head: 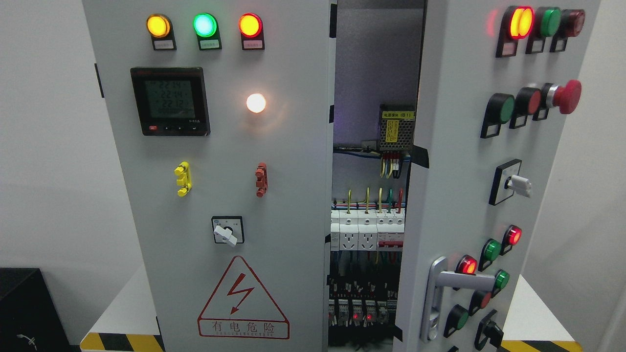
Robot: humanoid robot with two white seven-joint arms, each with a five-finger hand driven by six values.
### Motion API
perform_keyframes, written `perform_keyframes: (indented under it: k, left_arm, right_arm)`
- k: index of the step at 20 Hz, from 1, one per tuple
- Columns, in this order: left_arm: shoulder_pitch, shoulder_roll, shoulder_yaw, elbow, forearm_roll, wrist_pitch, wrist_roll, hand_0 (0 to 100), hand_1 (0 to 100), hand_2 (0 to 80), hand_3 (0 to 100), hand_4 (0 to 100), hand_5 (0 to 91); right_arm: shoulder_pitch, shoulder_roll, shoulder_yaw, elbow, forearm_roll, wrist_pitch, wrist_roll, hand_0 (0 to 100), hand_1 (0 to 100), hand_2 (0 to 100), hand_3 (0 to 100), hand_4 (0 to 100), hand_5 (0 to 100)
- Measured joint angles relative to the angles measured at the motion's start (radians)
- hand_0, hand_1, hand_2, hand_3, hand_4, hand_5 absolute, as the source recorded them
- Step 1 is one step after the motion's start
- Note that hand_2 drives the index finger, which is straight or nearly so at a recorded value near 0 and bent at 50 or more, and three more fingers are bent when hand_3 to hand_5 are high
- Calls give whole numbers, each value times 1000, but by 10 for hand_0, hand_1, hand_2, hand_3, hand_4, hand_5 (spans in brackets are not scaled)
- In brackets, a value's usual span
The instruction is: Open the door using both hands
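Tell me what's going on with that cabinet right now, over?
No robot hands in view. Right door swung ajar, its lever handle untouched; left door shut. Gap shows breakers and wiring. Nothing blocking the doors.

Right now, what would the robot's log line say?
right door: swung ajar | left door: closed | handle: untouched | wiring: visible in gap | hands: not in view

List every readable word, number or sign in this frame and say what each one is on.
"有电危险": under the red lightning triangle, warning sign, left door.
"2234", "2244", "2212", roughly: digital meter; digits are soft.
Yellow label on the power supply inside: Chinese characters ending "(B1)", blurred.
Small tags under the indicator lamps and around the rotary switches: too small to read.
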Motion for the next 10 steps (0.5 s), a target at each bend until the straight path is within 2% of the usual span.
perform_keyframes:
  k: [2, 4, 7, 10]
  left_arm:
    - [27, 100, 58, -77, 84, 0, -103, 0, 0, 0, 0, 0, 0]
    - [46, 192, 113, -143, 154, 0, -166, 0, 0, 0, 0, 0, 0]
    - [61, 310, 195, -226, 224, 3, -207, 0, 0, 0, 0, 0, 0]
    - [54, 405, 261, -296, 262, 40, -221, 0, 0, 0, 0, 0, 0]
  right_arm:
    - [0, 0, 0, 0, 0, 0, 0, 0, 0, 0, 0, 0, 0]
    - [0, 0, 0, -1, 0, 0, 0, 0, 0, 0, 0, 0, 0]
    - [0, 0, 0, 0, 0, 0, 0, 0, 0, 0, 0, 0, 0]
    - [0, 0, 0, 0, 0, 0, 0, 0, 0, 0, 0, 0, 0]
